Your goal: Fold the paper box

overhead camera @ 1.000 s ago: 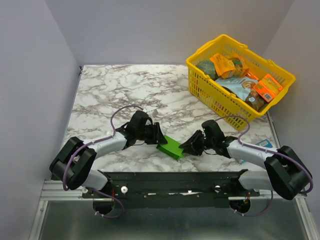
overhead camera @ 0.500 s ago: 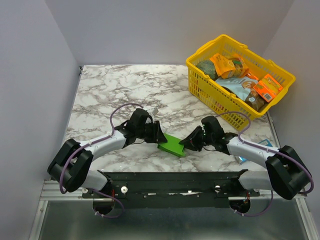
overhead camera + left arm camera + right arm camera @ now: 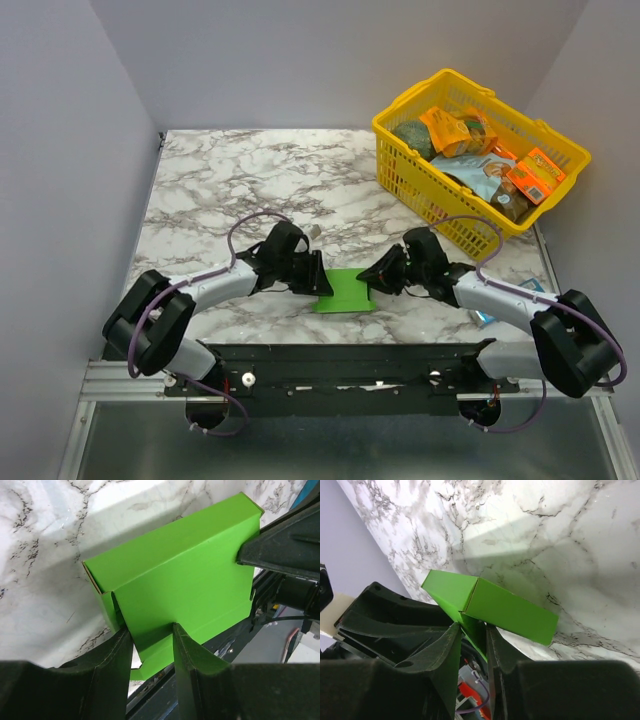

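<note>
The left pincer reaches in from the left and clenches on the paper box, a green flap pinched between its fingers. The box, bright green and folded into a flat slab, is at the near middle of the marble surface, between the two arms. I cannot tell whether it rests there or hangs just above. The right pincer grasps the box's right end, thin card clamped in its jaws. Far right, a yellow plastic basket holds snack packs

Bright, even light; the paper box casts a soft shadow on the table.
</note>
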